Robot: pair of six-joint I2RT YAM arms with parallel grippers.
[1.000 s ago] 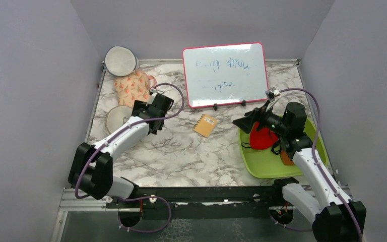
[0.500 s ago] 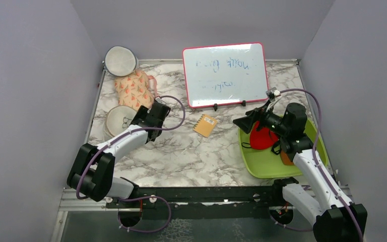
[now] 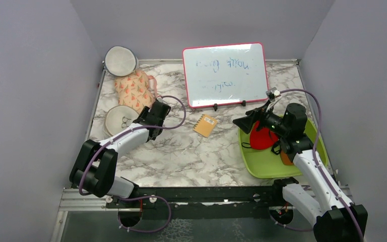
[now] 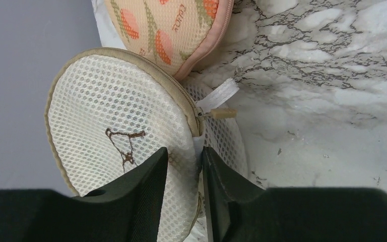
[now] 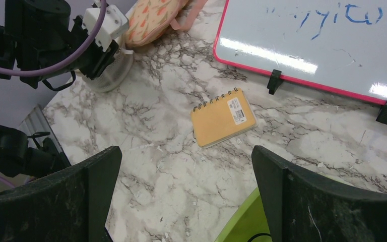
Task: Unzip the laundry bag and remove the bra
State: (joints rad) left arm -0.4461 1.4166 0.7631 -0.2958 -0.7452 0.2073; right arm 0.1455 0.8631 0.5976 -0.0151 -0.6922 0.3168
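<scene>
Left fingers (image 4: pixel 146 196) pinch the laundry bag (image 4: pixel 106 106) at its rim, hiding its lower edge; right fingers (image 5: pixel 97 191) spread.

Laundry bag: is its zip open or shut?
Appears shut: in the left wrist view the laundry bag rim shows no gap up to the zip pull.

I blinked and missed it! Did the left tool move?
Yes. The left tool slid toward the laundry bag, away from the whiteboard.
</scene>
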